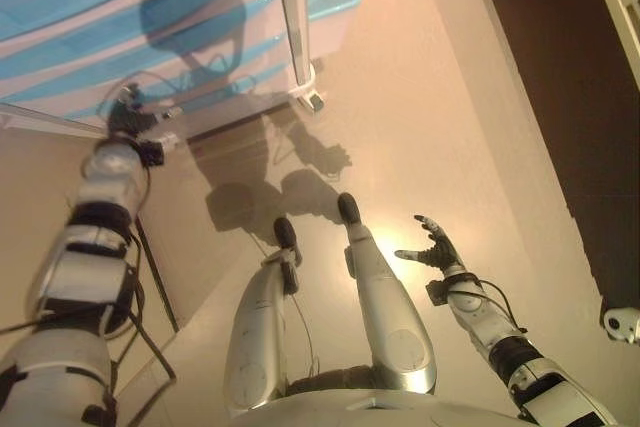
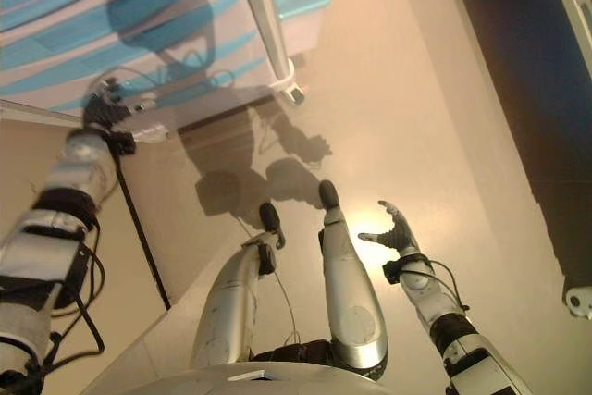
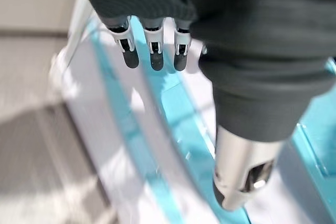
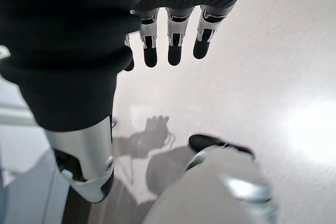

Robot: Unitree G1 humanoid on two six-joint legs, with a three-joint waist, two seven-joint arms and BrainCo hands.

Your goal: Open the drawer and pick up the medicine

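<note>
A white drawer unit (image 1: 150, 27) with translucent blue drawer fronts stands on castors at the upper left. Its drawers look closed. My left hand (image 1: 128, 119) is stretched out low against the bottom drawers. In the left wrist view its fingers (image 3: 151, 51) are straight and hold nothing, just above a blue drawer front (image 3: 173, 129). My right hand (image 1: 436, 247) hangs open over the floor at the lower right, its fingers (image 4: 173, 45) straight and empty. No medicine is in view.
A castor (image 1: 312, 100) sits at the unit's near right corner. A dark floor area (image 1: 560, 87) lies at the right, with white wheeled feet (image 1: 620, 323) at its edge. A white panel (image 1: 60, 247) runs along the upper right.
</note>
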